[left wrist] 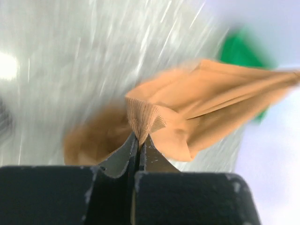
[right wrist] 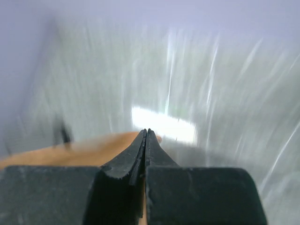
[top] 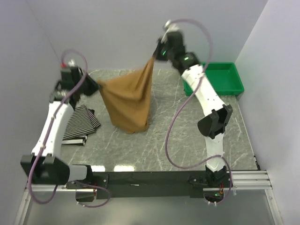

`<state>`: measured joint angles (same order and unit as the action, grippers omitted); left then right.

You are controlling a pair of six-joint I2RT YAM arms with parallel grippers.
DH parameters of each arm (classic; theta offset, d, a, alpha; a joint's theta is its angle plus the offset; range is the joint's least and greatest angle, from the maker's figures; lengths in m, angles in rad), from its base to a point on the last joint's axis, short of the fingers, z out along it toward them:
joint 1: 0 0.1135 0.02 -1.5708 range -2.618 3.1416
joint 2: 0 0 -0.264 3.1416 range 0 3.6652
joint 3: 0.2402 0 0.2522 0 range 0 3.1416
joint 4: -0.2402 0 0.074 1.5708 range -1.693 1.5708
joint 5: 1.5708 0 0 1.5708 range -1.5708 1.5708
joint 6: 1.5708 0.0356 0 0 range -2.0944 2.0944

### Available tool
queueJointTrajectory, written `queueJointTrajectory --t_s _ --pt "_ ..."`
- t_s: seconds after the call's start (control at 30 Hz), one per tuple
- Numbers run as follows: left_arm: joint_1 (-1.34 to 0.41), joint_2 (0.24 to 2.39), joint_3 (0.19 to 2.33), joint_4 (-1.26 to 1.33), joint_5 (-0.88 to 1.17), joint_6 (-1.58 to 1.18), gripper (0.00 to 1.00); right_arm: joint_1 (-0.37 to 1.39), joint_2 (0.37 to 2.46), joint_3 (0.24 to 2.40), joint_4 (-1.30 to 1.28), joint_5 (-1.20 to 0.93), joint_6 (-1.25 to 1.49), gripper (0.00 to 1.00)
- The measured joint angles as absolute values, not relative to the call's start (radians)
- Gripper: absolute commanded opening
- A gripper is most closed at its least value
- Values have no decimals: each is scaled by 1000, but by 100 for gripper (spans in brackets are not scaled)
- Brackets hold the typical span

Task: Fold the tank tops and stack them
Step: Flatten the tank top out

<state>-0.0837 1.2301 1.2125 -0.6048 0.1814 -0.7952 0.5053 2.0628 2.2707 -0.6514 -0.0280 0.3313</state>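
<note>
One marble table (top: 187, 140) under me. One tan tank top (top: 129, 101) hangs stretched above its middle, lower end on the surface. One green tray (top: 236, 86) sits far right. Two striped tank tops (top: 82, 123) lie stacked on the left. Two pinches: my left gripper (left wrist: 139, 137) and right gripper (right wrist: 146, 134) are each clamped tight on tan cloth.

tan top (top: 129, 101) hanging stretched; striped tops (top: 79, 123) folded
</note>
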Motion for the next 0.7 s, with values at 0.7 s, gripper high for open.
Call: queueJointTrajectory --t_s 0.7 --pt "53 1361 1498 -280 278 -732 1 325 1505 1694 -174 89 388 0"
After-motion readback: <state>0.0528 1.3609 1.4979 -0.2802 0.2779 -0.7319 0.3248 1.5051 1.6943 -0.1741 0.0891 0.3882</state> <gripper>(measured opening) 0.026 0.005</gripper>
